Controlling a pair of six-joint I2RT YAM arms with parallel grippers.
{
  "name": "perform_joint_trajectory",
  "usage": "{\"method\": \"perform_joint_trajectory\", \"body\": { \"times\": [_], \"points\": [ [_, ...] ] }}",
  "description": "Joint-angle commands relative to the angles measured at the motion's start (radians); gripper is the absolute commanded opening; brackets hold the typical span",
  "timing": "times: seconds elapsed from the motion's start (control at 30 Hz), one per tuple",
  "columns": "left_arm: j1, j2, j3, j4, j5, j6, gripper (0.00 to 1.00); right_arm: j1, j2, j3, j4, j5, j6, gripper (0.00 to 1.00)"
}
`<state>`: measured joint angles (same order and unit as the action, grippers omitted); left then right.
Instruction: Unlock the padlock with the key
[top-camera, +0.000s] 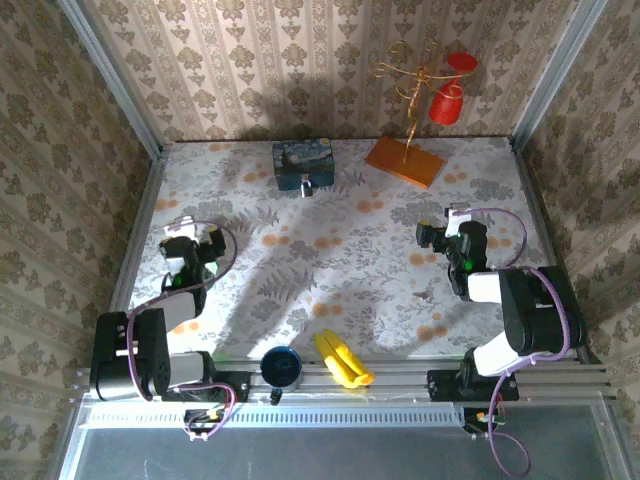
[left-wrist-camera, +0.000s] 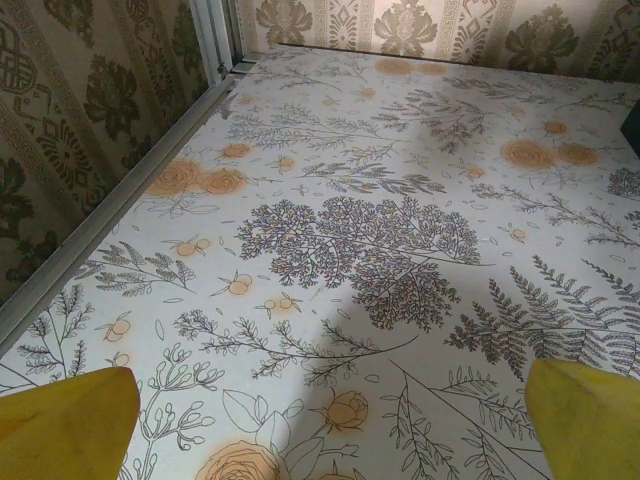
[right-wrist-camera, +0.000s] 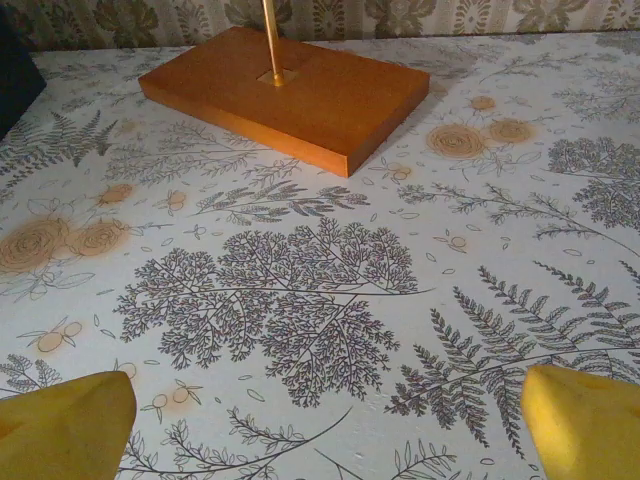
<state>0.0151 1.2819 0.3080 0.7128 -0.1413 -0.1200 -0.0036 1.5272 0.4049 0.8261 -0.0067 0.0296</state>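
Seen from the top camera, the padlock (top-camera: 305, 185) sits at the far middle of the desk (top-camera: 350, 270), right against the front of the blue painted box (top-camera: 303, 160). It is too small here to tell its long axis, or whether a key is in it. The left hand (top-camera: 192, 235) sits low on the left side and the right hand (top-camera: 447, 228) on the right, both well apart from the lock, which lies ahead and inward of each. I judge the left a little nearer. An orange wooden base (top-camera: 405, 160) carrying a wire stand stands just right of the box.

In the left wrist camera, the yellow fingertips (left-wrist-camera: 65, 425) are spread wide with nothing between them, over printed desk.

The right wrist camera shows the same: fingertips (right-wrist-camera: 585, 420) apart and empty. The wooden base is ahead and a dark corner of the box is at the left edge, so the lock lies further left.
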Motion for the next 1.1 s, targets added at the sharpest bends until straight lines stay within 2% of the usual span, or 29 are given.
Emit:
{"method": "perform_joint_trajectory", "body": {
  "times": [0.0,1.07],
  "points": [
    [0.006,-0.006,-0.006,0.036,0.013,0.009,1.00,0.004,-0.001,0.015,-0.002,0.021,0.004,1.00],
    [0.006,0.014,0.025,0.001,0.024,0.011,1.00,0.004,-0.001,0.015,-0.002,0.020,0.004,1.00]
  ]
}}
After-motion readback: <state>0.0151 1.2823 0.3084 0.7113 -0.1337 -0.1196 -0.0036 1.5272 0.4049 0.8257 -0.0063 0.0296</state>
